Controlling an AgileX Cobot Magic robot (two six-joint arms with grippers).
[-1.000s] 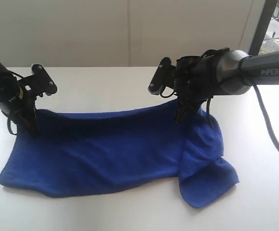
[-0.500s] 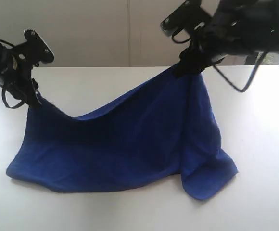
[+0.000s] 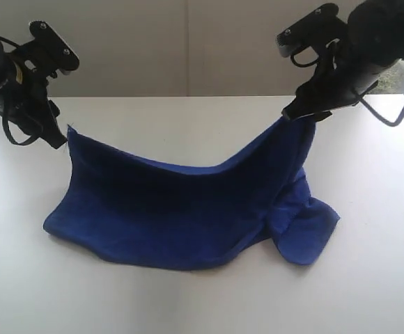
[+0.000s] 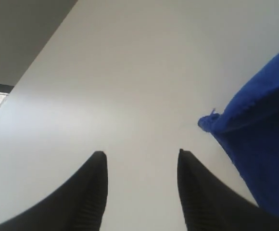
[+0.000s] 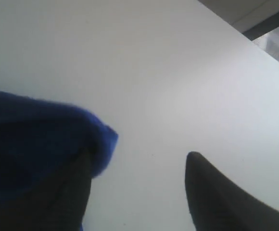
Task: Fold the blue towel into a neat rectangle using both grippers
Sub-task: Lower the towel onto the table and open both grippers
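Mid-fold: blue towel [image 3: 181, 209] sags between raised corners; left tool [image 4: 141, 153] gapes empty, right tool [image 5: 138, 156] wide, cloth apparently draped on one finger. Next: draw both open grippers away and let the towel drop.

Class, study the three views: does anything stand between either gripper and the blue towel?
Nothing visible does. The towel has its raised corners near both grippers: one loose beyond the left gripper's fingers, one draped over one side of the right gripper. Both are open, with only bare table showing in the gap.
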